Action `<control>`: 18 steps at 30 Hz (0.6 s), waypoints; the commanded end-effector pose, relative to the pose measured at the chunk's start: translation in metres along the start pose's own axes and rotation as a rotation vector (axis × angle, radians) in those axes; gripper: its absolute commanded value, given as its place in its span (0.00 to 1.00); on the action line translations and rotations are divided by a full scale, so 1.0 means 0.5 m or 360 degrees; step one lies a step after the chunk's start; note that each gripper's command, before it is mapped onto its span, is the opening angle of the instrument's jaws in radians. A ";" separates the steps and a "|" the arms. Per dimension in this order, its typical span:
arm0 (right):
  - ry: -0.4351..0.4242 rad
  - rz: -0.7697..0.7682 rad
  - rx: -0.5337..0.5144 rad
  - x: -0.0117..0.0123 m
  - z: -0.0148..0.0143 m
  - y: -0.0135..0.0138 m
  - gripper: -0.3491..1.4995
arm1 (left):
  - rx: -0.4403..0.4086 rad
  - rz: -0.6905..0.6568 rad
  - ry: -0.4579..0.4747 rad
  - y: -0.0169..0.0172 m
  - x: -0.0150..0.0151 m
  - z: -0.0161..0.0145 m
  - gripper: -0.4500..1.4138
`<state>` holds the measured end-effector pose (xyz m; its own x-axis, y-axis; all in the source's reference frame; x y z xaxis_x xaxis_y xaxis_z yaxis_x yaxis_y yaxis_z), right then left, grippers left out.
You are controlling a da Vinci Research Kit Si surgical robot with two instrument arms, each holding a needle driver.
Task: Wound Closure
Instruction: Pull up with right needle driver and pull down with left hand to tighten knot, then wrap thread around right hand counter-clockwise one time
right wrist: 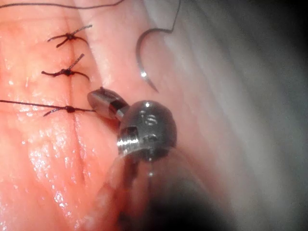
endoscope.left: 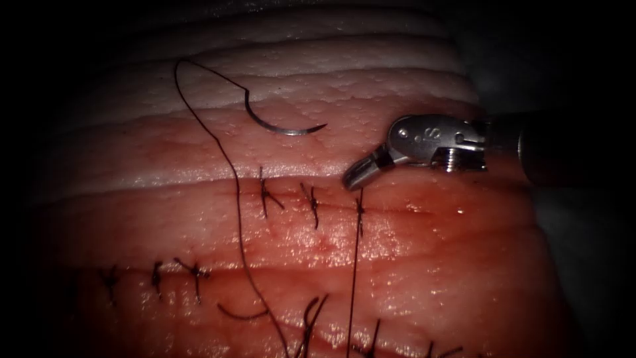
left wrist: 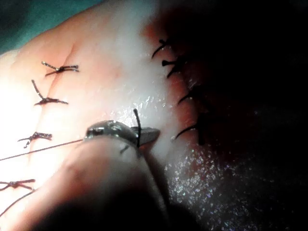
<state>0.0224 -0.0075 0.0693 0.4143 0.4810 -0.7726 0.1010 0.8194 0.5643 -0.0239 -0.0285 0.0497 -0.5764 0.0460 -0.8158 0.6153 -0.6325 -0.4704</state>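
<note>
The needle [endoscope.left: 285,122] lies free on the pale upper part of the tissue [endoscope.left: 397,265], above the cut [endoscope.left: 411,209] and not stuck into it; neither tool holds it. Its blunt end trails the thread [endoscope.left: 228,166], which loops up and then runs down across the cut past the 3 finished stitches [endoscope.left: 311,202].

The right tool [endoscope.left: 354,178] comes in from the right and points down-left, its tip just above the cut at the third stitch. A taut strand [endoscope.left: 354,278] runs straight down from that stitch. The fingers look nearly together, but I cannot tell whether they grip the strand or simply rest beside it. In the right wrist view the same tip [right wrist: 103,101] sits just beside the knot, with the needle [right wrist: 144,60] well apart from it.

In the left wrist view a metal tool tip [left wrist: 122,134] lies on the tissue with thread crossing it; I cannot tell how its fingers stand.

By my judgement the needle is light, stiff and slippery, likely to swivel if pinched near the point. The best hold is on the body, about two-thirds back from the tip. The thread is limp and thin; the tissue soft and wet.
</note>
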 end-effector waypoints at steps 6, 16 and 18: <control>0.0008 0.0064 -0.0115 0.0001 0.0016 0.0027 0.00 | -0.0094 0.0044 -0.0007 0.0006 0.0005 0.0035 0.00; 0.0198 0.0081 -0.0140 0.0010 0.0014 0.0000 0.61 | 0.0143 0.0010 0.0037 -0.0047 0.0024 -0.0052 0.00; 0.0270 0.0092 -0.0156 0.0015 0.0004 -0.0005 0.75 | 0.0264 -0.0018 0.0059 -0.0067 0.0031 -0.0098 0.00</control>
<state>0.0221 -0.0074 0.0682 0.2493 0.5710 -0.7822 -0.0224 0.8109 0.5848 -0.0235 -0.0211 0.0476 -0.5590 0.0916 -0.8241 0.4851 -0.7699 -0.4147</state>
